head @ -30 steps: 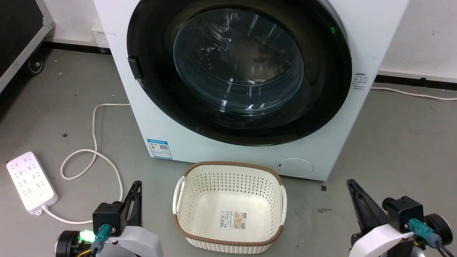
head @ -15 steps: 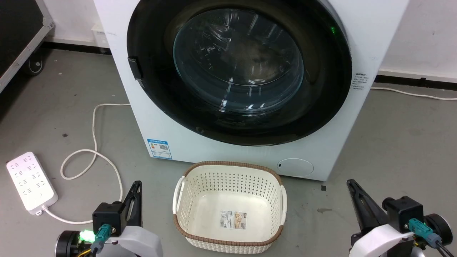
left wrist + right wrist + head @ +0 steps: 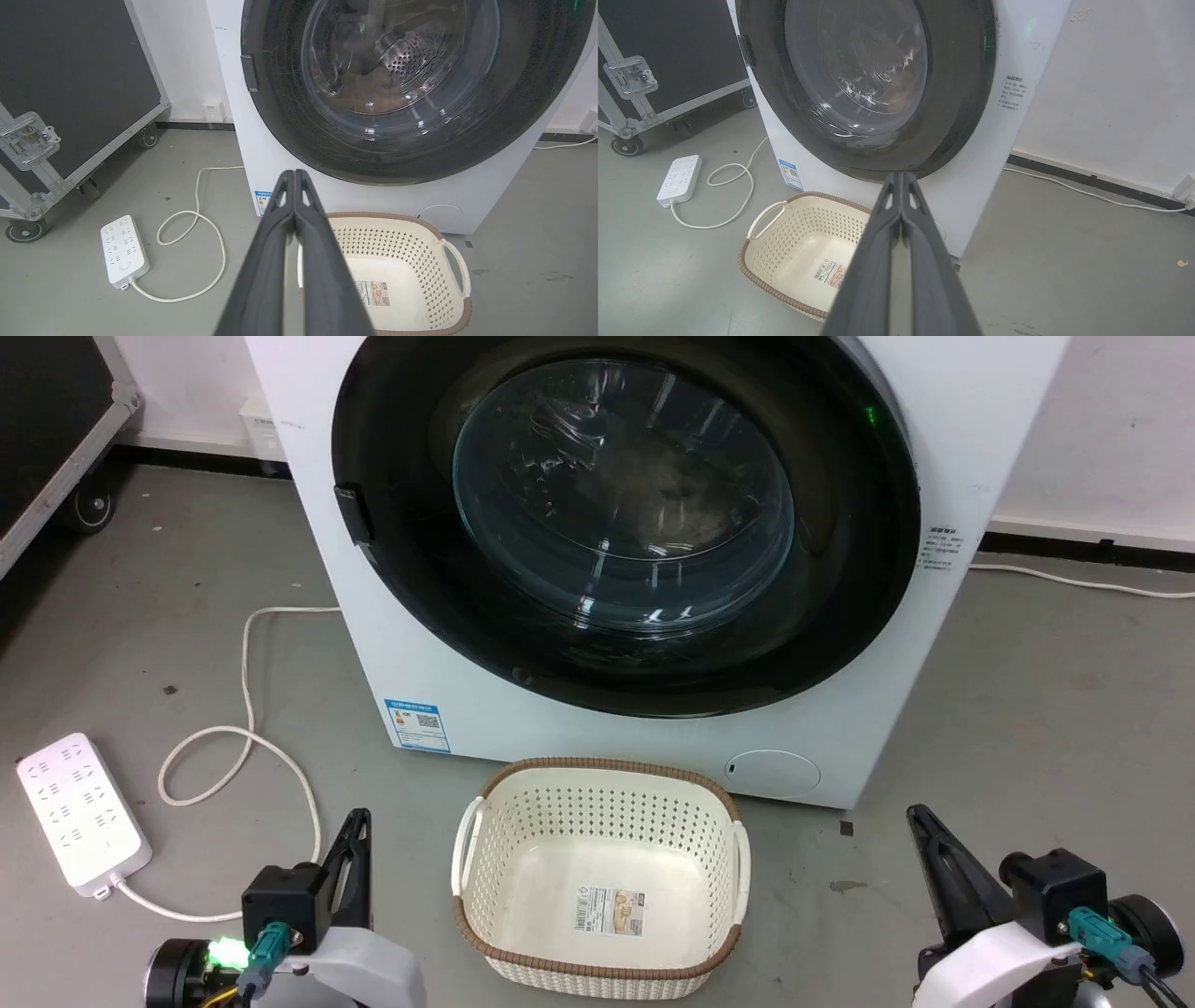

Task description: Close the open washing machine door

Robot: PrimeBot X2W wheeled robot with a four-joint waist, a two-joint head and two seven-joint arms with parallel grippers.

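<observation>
We see the washing machine door point(image 3: 625, 523) lying flat against the white front of the washing machine point(image 3: 523, 709). Its black rim meets the panel along the edges we can see, and the top edge is cut off in the head view. A small dark latch tab point(image 3: 353, 513) sits on the rim at 9 o'clock, and brownish laundry shows through the glass. The left gripper point(image 3: 295, 173) has its fingers pressed together on nothing and sits at 7 o'clock in the head view, well apart from the machine. The right gripper point(image 3: 901, 175) is in the same state, at 5 o'clock. The cream laundry basket point(image 3: 602, 767) sits between them at 6 o'clock, its far rim just beside the machine base and below the round lower cap point(image 3: 773, 773). The power strip point(image 3: 82, 814) and its looped white cord point(image 3: 247, 709) take the floor at 8 to 9 o'clock. A wheeled flight case point(image 3: 47, 429) stands at 10 o'clock. Bare grey floor point(image 3: 1055, 709) lies at 3 to 4 o'clock.
</observation>
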